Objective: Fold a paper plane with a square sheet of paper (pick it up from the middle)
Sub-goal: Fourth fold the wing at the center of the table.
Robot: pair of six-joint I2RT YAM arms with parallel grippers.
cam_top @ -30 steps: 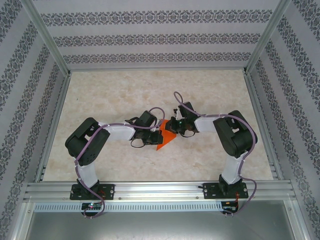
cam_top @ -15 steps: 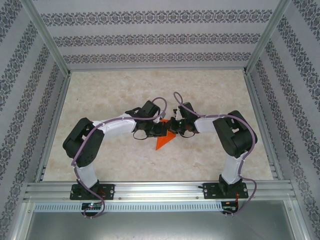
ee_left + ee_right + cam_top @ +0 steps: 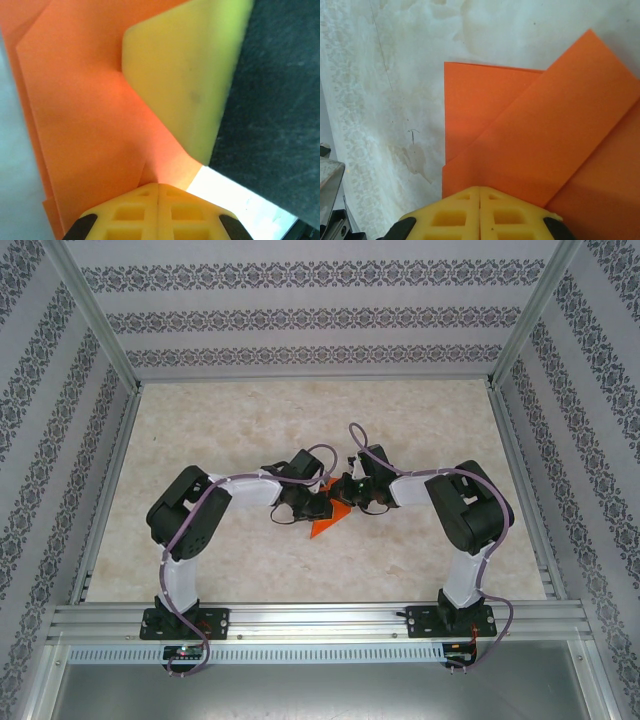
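Observation:
The orange square sheet of paper (image 3: 326, 523) lies folded into overlapping flaps at the middle of the table, one pointed corner toward the near edge. My left gripper (image 3: 318, 506) is shut, its tips (image 3: 158, 186) resting on the paper (image 3: 85, 125) from the left. My right gripper (image 3: 344, 503) is shut too, and its tips (image 3: 480, 189) press on the layered flaps (image 3: 540, 145). The two grippers nearly meet over the paper. In the left wrist view the right gripper's yellow finger (image 3: 185, 75) lies on the sheet just ahead.
The marble-patterned tabletop (image 3: 220, 430) stretches all round the paper. Aluminium posts and patterned walls (image 3: 300, 315) close in the back and sides. A metal rail (image 3: 320, 618) at the near edge carries both arm bases.
The left arm has swung right and its gripper has slid over the paper toward the right gripper, covering more of the sheet. The right arm has stayed put.

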